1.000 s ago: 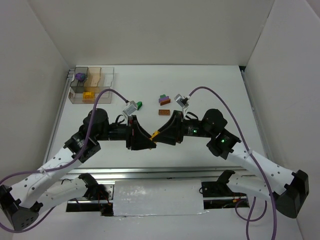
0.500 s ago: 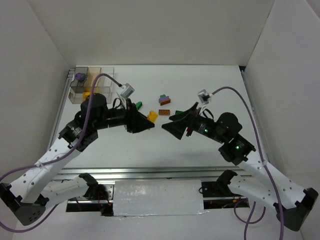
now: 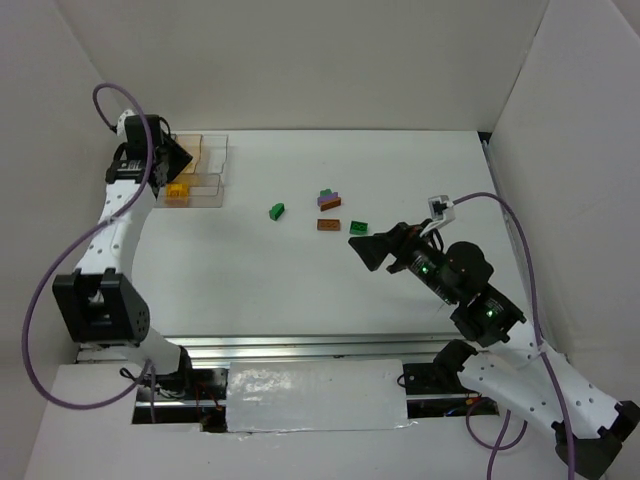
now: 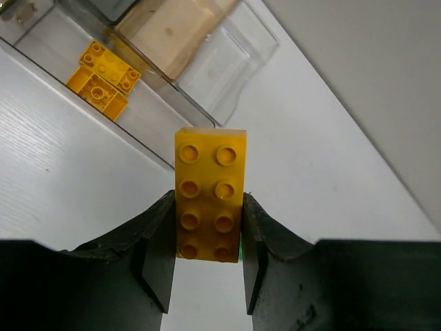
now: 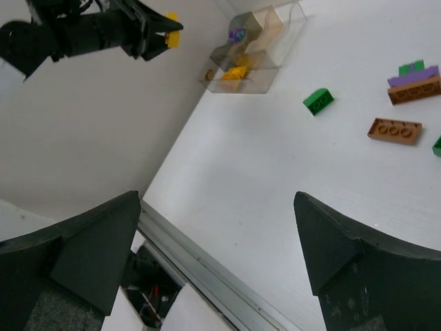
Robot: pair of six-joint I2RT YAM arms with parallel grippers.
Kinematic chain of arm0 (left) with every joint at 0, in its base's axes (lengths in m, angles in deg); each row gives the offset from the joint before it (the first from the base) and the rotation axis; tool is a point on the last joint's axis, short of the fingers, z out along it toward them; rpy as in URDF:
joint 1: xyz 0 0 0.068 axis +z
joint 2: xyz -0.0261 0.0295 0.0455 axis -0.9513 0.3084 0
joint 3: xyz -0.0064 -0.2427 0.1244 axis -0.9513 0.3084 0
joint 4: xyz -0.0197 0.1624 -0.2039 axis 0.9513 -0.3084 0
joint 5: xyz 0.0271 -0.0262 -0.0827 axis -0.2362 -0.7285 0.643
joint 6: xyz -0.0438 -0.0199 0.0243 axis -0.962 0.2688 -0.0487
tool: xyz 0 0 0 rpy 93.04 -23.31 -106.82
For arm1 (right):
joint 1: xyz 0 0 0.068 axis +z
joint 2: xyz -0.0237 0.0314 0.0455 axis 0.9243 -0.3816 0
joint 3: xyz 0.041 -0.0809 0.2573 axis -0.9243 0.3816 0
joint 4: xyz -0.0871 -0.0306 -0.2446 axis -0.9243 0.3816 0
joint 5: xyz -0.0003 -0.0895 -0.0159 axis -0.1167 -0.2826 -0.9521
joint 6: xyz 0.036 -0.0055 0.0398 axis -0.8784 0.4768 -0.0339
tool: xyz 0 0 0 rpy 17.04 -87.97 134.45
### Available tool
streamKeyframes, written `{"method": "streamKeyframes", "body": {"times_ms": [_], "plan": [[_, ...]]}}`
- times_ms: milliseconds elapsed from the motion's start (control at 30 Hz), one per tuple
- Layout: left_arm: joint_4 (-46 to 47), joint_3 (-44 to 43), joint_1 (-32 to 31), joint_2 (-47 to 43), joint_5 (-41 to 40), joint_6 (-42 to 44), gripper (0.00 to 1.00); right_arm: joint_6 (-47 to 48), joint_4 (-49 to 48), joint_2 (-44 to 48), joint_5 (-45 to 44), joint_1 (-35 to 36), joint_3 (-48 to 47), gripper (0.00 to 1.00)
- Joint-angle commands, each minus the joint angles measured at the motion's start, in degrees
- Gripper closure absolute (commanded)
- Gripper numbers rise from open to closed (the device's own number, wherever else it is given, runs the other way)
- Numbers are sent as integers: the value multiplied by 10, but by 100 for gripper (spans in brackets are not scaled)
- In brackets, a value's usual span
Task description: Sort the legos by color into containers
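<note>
Yellow brick (image 4: 210,196) clamped between left fingers (image 4: 158,255), near the tray (image 4: 227,62).
Left wrist view shows the grip; overhead hides it. Right fingers (image 5: 89,255) spread, empty. White worktop (image 3: 420,170) carries loose bricks (image 3: 329,200); white walls (image 3: 300,60).

Yellow brick (image 4: 210,196): smooth plas., semi-gloss, moulded studs. Left gripper (image 4: 209,207) fingers (image 4: 155,255): blk plas., matt, fine-grained surf. Tray (image 4: 227,62), far left: clear plas., glossy, one cell tinted brownish. Table (image 4: 62,186): white, matt, faint grain lines. Right gripper (image 5: 215,200) fingers (image 5: 89,248): matt blk, as left. Green brick (image 5: 318,101), brown plate (image 5: 394,130): smooth glossy plas.
</note>
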Motion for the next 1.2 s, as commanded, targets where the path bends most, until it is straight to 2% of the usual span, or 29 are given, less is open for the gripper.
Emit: {"method": "streamKeyframes", "body": {"times_ms": [0,100,167,233,400,500,667,700,733,800,1000,1033,1067,1167], "plan": [[27,-58,6,85,-87,-127,100,-3,-9,-8,7,-2,20,0],[39,-116,13,152,-101,-150,100,-6,-25,-16,39,-4,34,0],[-6,-181,14,218,-127,-173,100,-7,-33,-21,46,-4,41,0],[-25,-193,20,254,-150,-195,100,-5,-41,-24,47,-4,51,0],[10,-136,46,279,-102,-247,100,13,-46,-38,51,-8,55,0],[51,-74,45,272,-92,-260,100,21,-45,-49,52,-9,52,0],[109,-32,45,273,-64,-263,99,25,-51,-61,57,-11,54,0],[111,-33,45,280,-59,-260,96,25,-53,-63,58,-11,56,0],[114,-37,45,282,-51,-259,89,25,-53,-65,61,-11,57,0],[127,-33,46,285,-41,-258,88,26,-55,-69,61,-11,57,0],[146,-26,46,278,-25,-257,53,29,-56,-77,64,-12,55,0],[147,-25,46,275,-24,-256,39,30,-56,-79,64,-12,55,0],[148,-24,46,272,-21,-257,34,30,-56,-80,64,-12,54,0],[154,-18,46,248,-19,-253,33,31,-56,-88,66,-12,52,0]]}}
